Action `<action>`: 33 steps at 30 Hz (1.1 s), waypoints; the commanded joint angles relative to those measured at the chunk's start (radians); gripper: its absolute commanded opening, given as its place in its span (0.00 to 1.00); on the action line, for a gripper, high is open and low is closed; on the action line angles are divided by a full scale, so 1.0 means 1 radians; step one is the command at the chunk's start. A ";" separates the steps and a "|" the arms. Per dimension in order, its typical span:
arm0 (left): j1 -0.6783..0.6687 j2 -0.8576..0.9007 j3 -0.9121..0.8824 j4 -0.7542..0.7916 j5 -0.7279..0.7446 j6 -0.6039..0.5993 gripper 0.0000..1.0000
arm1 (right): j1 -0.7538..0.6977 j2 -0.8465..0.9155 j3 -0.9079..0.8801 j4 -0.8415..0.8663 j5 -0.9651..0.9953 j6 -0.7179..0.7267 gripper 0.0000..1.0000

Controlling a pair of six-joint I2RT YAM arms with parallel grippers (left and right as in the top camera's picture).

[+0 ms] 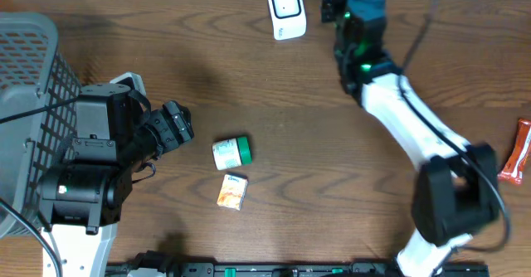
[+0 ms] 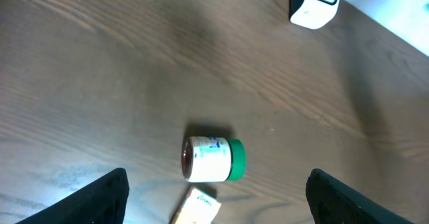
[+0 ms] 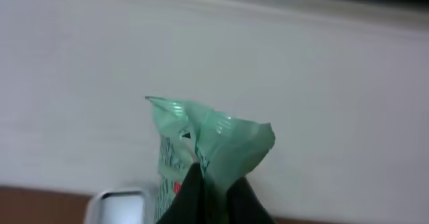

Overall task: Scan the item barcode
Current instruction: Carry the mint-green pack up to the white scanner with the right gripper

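From overhead, a white barcode scanner (image 1: 286, 10) stands at the far edge of the wooden table (image 1: 274, 86). The right gripper (image 1: 336, 3) reaches just beside the scanner on its right, but this view is too dark and crowded there to show what it carries. The left gripper (image 1: 178, 123) hangs over the left part of the table, next to a grey wire basket (image 1: 33, 70). A small jar (image 1: 231, 152) with a green lid lies on its side near the middle, and a small orange-and-white packet (image 1: 233, 191) lies just below it, apart from it. A red wrapper (image 1: 516, 151) sits at the right edge. In the left wrist view, the left gripper's two dark fingers (image 2: 100, 197) stand spread wide at the bottom corners with nothing between them. The jar lies on the wood ahead, its green lid pointing right, with a corner of the small packet showing below it. The scanner is in the upper right. In the right wrist view, the right gripper's fingers (image 3: 194, 197) are pressed together, pinching the lower part of a crinkled green packet (image 3: 208, 140). The packet stands up above them against a pale wall. The top of the scanner shows at the lower left, just beside the packet.
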 commanded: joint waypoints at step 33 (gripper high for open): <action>0.004 0.000 0.013 -0.002 -0.010 0.009 0.85 | 0.182 0.697 0.454 0.237 0.093 -0.323 0.01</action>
